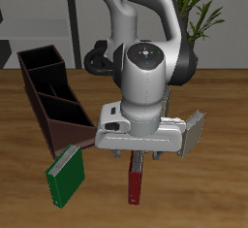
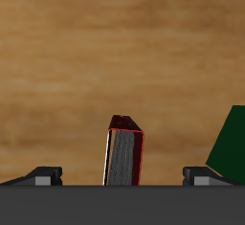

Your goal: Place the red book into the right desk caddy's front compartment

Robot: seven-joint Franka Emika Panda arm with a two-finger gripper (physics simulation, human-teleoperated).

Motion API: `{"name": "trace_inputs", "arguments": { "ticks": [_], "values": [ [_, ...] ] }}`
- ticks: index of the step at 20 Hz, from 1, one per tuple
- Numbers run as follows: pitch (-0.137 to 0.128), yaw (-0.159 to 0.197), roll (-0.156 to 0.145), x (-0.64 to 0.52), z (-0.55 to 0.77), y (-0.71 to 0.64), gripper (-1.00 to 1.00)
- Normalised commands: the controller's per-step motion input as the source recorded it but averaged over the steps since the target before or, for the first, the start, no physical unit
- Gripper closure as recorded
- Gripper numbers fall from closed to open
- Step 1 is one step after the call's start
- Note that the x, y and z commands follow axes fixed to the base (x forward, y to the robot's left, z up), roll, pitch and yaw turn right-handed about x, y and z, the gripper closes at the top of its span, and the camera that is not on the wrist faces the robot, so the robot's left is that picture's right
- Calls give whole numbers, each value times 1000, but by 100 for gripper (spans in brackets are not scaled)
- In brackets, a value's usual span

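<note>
Nearest the camera in the exterior view, the thin red hardcover book (image 1: 134, 184) stands low in the frame, directly under the two-finger gripper (image 1: 135, 157). In the wrist view the book (image 2: 124, 152) sits between the spread fingers (image 2: 42, 174), which look apart from it, so the grasp seems not yet made. Next, I judge, comes closing, lifting and carrying it to the long dark maroon-brown desk caddy (image 1: 53, 96) at upper left. A green book (image 1: 68, 172) stands beside it. A greyish book also stands on the wooden table (image 1: 218, 183), right of the gripper; shelving and a plant stand behind.

No readable text, labels, brands, numbers or signs on anything in either view.
</note>
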Motion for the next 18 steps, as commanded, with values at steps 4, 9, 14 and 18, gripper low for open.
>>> {"name": "trace_inputs", "arguments": {
  "ticks": [4, 9, 14, 18],
  "values": [
    [35, -29, -15, 7, -212, -116, -100],
    [24, 17, -9, 67, -274, -78, -100],
    [36, -5, 9, 29, -266, -12, -100],
    [18, -4, 10, -22, -163, 33, 100]
  ]
}}
